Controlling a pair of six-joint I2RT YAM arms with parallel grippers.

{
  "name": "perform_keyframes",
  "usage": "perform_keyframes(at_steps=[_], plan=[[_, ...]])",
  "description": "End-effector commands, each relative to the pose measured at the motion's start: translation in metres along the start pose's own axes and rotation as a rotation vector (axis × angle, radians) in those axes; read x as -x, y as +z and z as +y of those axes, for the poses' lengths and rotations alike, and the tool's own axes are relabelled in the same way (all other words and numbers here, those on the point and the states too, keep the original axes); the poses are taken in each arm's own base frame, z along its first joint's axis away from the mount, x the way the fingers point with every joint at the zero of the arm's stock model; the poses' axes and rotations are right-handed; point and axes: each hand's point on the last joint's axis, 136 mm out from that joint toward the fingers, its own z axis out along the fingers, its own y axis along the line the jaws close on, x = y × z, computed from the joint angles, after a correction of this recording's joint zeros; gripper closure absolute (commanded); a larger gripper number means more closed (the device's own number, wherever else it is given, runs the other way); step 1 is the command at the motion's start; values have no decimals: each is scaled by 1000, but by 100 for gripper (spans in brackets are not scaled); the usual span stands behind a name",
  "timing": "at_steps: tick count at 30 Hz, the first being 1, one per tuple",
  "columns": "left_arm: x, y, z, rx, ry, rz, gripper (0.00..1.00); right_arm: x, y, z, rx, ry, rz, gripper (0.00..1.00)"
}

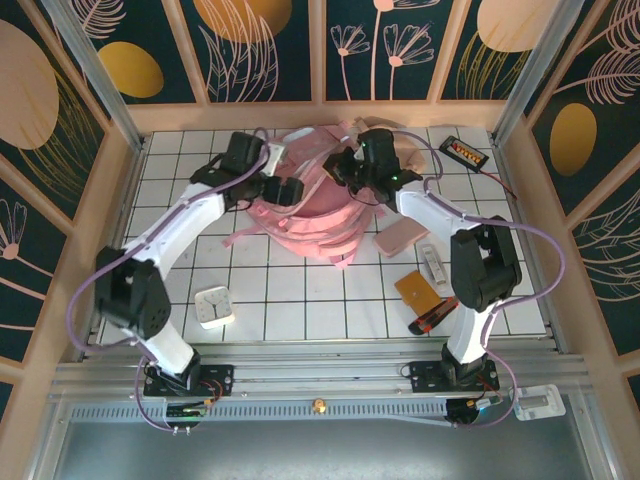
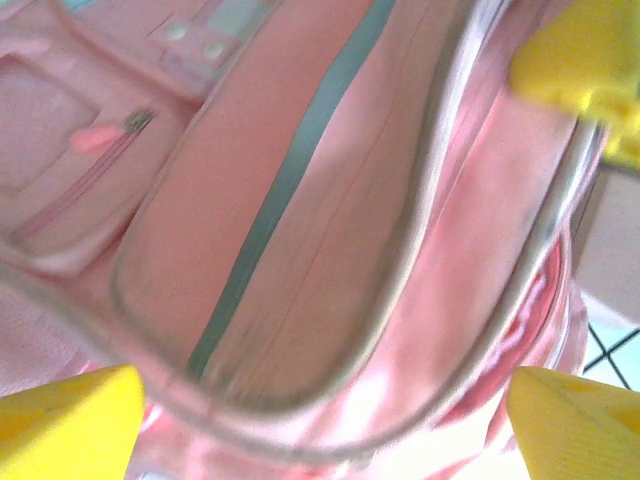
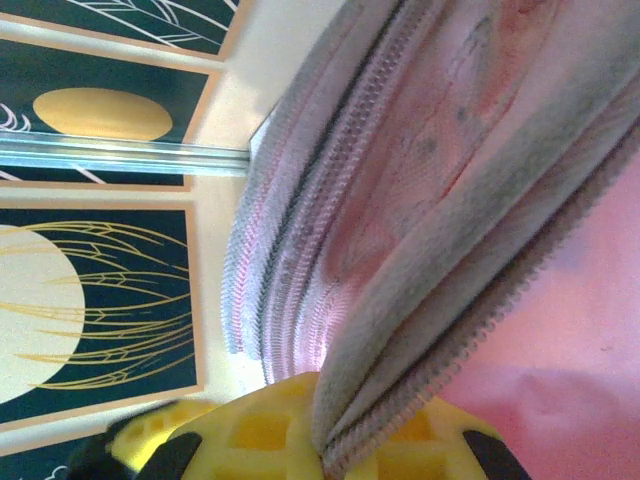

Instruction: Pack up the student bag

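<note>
The student bag (image 1: 312, 215), a big pink backpack, lies at the back middle of the tiled table with its mouth pulled wide. My left gripper (image 1: 287, 190) hovers at the opening's left side. Its yellow fingertips (image 2: 65, 420) stand far apart with nothing between them, and below them is the bag's (image 2: 300, 200) pink lining with an inner zip pocket (image 2: 70, 150). At the opening's right rim, my right gripper (image 1: 352, 168) is shut on the bag's grey zipper edge (image 3: 400, 330), pinched between the yellow fingers (image 3: 250, 430).
Right of the bag lie a beige-pink pouch (image 1: 403, 238), a white flat item (image 1: 433, 265), an orange-brown card (image 1: 418, 290) and a red-and-black tool (image 1: 432, 318). A white clock (image 1: 214, 307) sits front left. A black device (image 1: 465, 152) rests at the back right.
</note>
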Motion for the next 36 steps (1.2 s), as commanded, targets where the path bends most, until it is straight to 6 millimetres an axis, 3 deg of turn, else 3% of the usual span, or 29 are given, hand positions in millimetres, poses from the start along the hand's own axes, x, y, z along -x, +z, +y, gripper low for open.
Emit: perform_keyframes(at_steps=[1,4,7,12,22,24,36], plan=[[-43,-1,1,-73,-84,96,13,17,-3,31,66,-57,-26,100],[-79,6,-2,-169,-156,171,19,18,-2,37,75,-64,-18,100],[-91,16,-6,-251,-201,176,19,17,-3,39,78,-67,-11,100],[-87,28,-12,-355,-262,144,22,16,-8,42,73,-82,-6,100],[-76,44,6,-331,-203,119,25,9,-14,41,68,-75,-2,100],[-84,55,9,-330,-202,147,26,10,-15,43,69,-77,-6,100],[-61,55,-5,-428,-162,89,33,3,-11,39,51,-77,6,100]])
